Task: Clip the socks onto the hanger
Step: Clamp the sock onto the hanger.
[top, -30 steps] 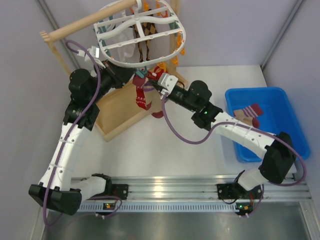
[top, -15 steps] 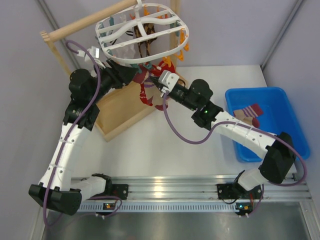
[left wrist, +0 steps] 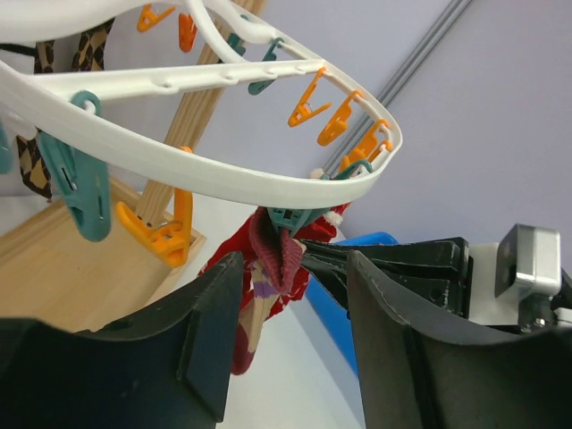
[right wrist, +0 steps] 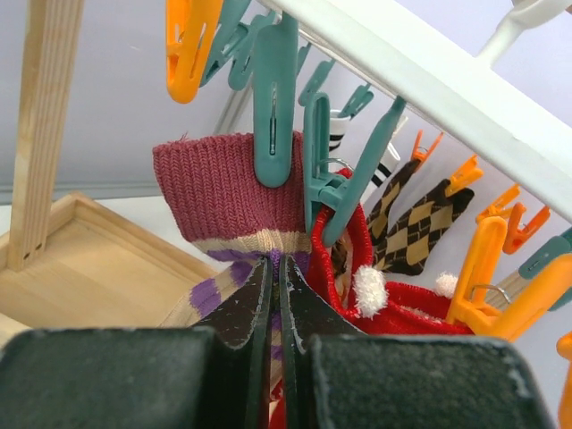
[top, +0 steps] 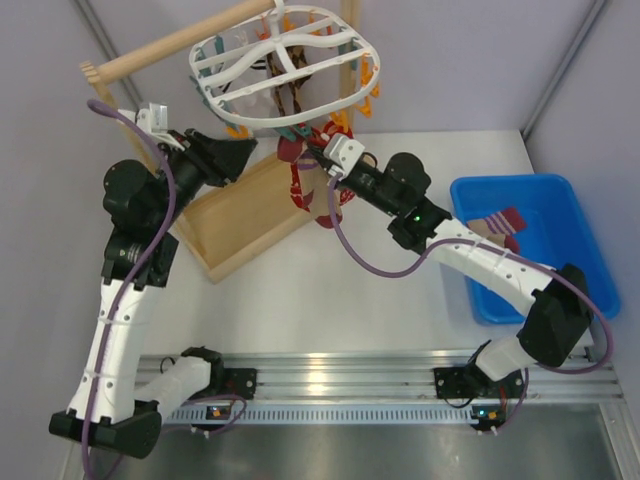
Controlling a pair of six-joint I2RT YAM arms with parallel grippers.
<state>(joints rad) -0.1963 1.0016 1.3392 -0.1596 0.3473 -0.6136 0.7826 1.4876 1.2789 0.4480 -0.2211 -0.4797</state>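
The white hanger hangs from the wooden rod and carries orange and teal clips. A teal clip grips the maroon cuff of a striped sock. The sock also shows in the left wrist view and, from above, under the frame. My right gripper is shut on this sock just below its cuff. A red sock with white pompoms hangs beside it. My left gripper is open and empty, its jaws apart and short of the clipped sock.
Brown argyle socks hang further along the frame. A wooden rack with a tray stands under the hanger. A blue bin at the right holds another striped sock.
My left arm has pulled back to the left, away from the clip, jaws open. The hanger has swung up a little. My right gripper has stayed shut on the striped sock.
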